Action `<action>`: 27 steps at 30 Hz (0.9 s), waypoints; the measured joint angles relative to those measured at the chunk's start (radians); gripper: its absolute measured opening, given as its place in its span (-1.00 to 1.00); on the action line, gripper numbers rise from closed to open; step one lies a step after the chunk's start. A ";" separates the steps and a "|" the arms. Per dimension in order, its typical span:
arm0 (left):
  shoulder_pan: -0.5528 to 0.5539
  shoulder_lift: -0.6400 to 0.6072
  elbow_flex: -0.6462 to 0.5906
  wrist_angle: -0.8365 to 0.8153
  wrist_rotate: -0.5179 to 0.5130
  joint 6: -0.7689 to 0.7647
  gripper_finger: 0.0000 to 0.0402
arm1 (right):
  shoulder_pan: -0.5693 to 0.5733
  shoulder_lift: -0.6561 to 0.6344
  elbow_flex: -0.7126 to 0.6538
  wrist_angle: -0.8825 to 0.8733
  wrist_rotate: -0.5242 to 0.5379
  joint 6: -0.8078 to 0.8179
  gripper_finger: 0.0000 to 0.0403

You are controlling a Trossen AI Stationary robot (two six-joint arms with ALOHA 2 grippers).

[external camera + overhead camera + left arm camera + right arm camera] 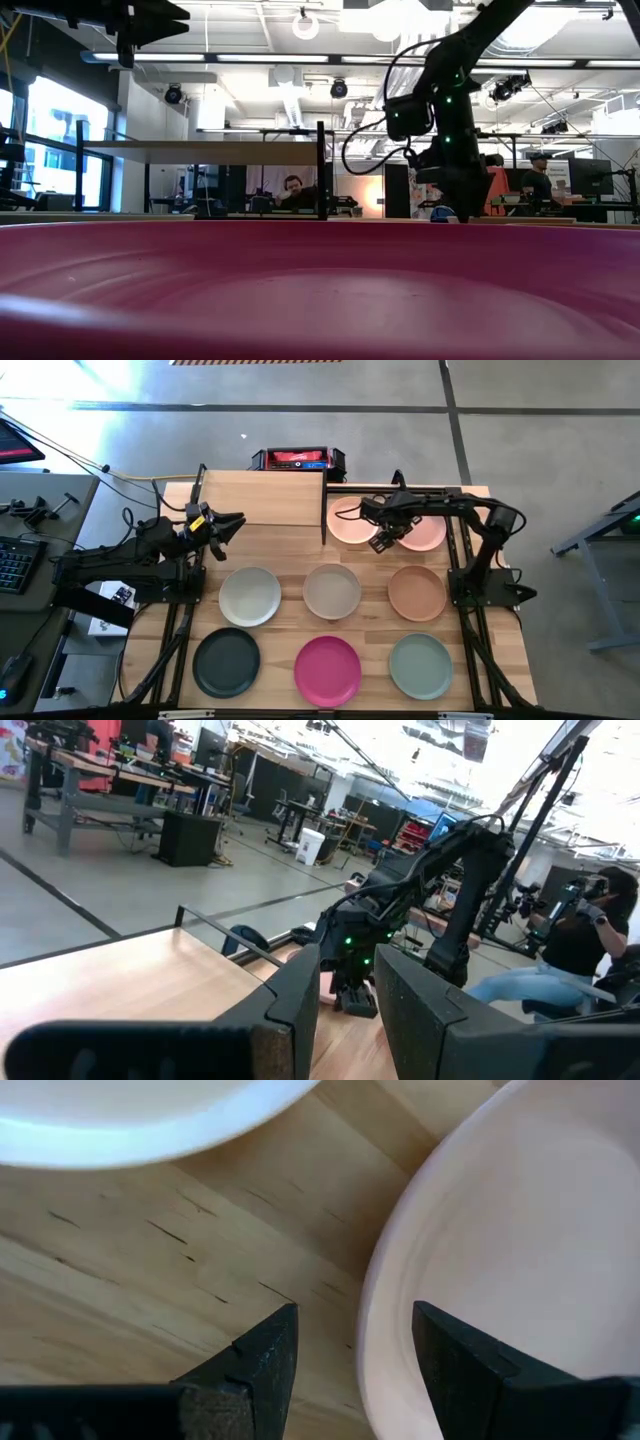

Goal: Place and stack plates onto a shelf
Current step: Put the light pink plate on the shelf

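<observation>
Pink plate (425, 530) and peach plate (350, 520) are sitting at the far right, and your right gripper (385, 540) is hanging between them with fingers partly open, so you are getting ready to grab one for the shelf (262, 498).

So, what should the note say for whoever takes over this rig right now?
Left end effector: open and empty, raised beside the shelf.
Right end effector: open, low between the peach plate and pink plate, fingers straddling one rim; which plate is unclear.
Done: nothing; no plate is on the shelf.
All eight plates lie singly on the table: off-white plate, beige plate, terracotta plate, dark green plate, magenta plate, sage plate.
Left: grip that rim, lift, then place and stack all eight.
</observation>
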State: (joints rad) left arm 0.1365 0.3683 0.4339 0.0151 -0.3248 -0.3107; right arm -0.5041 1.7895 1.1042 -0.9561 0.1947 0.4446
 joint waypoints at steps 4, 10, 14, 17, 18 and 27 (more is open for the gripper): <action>0.000 0.000 0.000 0.000 0.000 -0.001 -0.55 | 0.000 0.017 0.000 -0.002 0.006 0.000 -0.11; 0.000 0.000 0.000 0.000 0.000 -0.001 -0.55 | 0.000 0.029 0.000 0.001 0.017 0.000 -0.16; 0.000 0.000 0.000 0.000 0.000 0.000 -0.55 | 0.000 0.030 0.000 0.001 0.019 0.003 -0.27; 0.000 0.000 0.000 0.000 0.000 -0.001 -0.55 | 0.000 0.030 0.000 0.003 0.019 0.003 -0.36; 0.000 0.000 0.000 0.000 0.000 -0.001 -0.55 | 0.000 0.030 0.000 0.003 0.019 0.003 -0.38; 0.000 0.000 0.000 0.000 0.000 0.000 -0.55 | 0.000 0.030 0.000 0.003 0.019 0.018 -0.61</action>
State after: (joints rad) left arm 0.1366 0.3683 0.4335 0.0147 -0.3248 -0.3111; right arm -0.5045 1.8197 1.1042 -0.9527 0.2138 0.4628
